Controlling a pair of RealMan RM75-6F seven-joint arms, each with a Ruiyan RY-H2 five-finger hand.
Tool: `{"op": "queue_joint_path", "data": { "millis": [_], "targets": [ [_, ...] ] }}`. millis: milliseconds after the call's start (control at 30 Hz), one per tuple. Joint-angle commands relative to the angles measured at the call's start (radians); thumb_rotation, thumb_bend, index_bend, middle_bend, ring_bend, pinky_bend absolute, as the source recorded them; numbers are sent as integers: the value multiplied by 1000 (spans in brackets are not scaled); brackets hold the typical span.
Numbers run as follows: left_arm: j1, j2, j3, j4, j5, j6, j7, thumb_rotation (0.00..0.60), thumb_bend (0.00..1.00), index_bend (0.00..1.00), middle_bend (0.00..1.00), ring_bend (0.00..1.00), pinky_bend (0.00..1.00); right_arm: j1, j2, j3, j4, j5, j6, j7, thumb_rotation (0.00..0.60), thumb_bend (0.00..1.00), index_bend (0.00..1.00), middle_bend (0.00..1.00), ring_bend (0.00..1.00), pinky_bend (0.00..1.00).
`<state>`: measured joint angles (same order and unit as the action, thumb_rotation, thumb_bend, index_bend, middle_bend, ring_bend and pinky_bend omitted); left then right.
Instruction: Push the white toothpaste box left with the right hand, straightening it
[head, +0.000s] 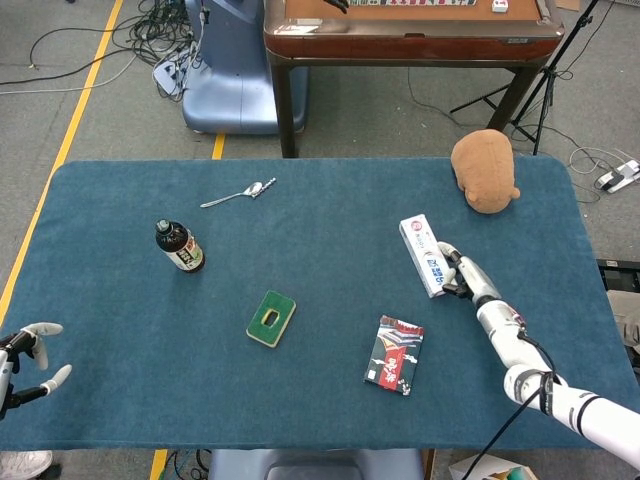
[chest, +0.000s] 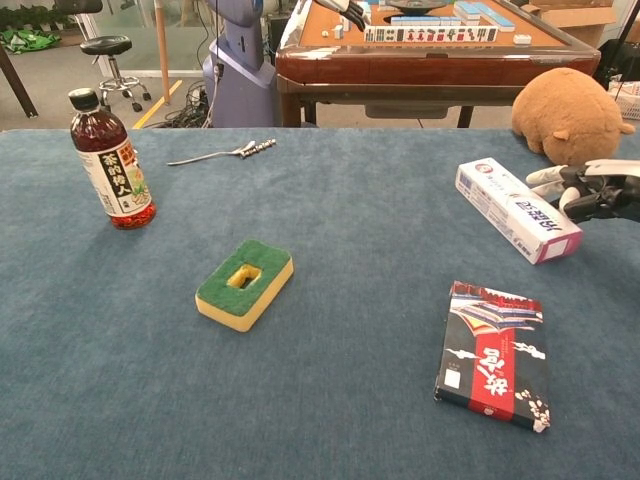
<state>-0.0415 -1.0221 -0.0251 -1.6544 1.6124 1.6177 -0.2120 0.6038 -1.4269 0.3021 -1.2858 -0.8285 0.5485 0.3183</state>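
left hand (head: 30, 352): at the near left edge of the table (head: 120, 380), seen in the head view only; fingers spread apart, holding nothing, clear of every object.
bottle (head: 179, 246): dark bottle with a black cap and a printed label, standing upright on the left part of the cloth, well apart from the other items.
spoon (head: 238, 193): metal, lying flat toward the far side, beyond and right of the bottle.
sponge (head: 271, 318): green top with a yellow base and a hole in the middle, lying flat near the table's centre.
card box (head: 395, 354): black, red and white printed box, flat on the near right part of the cloth, nearer the front than the toothpaste box and apart from it.
white toothpaste box (head: 421, 256): lying flat on the right half of the table, its long axis running from far-left to near-right, at a slight tilt; the plush toy lies beyond it, the card box lies nearer the front.
right hand (head: 460, 280): reaching in from the near right, fingers extended and close together, fingertips (chest: 542, 181) touching the right long side of the toothpaste box near its near end; it presses the side without wrapping round the box.
plush toy (head: 484, 170): brown, resting on the far right of the cloth, near the far edge, apart from the box and the hand.
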Motion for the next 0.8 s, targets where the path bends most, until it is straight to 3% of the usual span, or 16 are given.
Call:
{"op": "queue_joint_path", "data": {
  "millis": [33, 800],
  "targets": [
    [-1, -1, 0, 0, 0, -2, 1, 600, 210, 373, 667, 563, 668, 1, -1, 2, 5, -4, -17, 16, 600, 1000, 76, 76, 79, 214],
    [1, 1, -2, 1, -4, -1, -7, 600, 209, 373, 667, 563, 668, 4, -15, 1, -49, -92, -61, 98, 600, 1000, 76, 76, 80, 215]
  ]
}}
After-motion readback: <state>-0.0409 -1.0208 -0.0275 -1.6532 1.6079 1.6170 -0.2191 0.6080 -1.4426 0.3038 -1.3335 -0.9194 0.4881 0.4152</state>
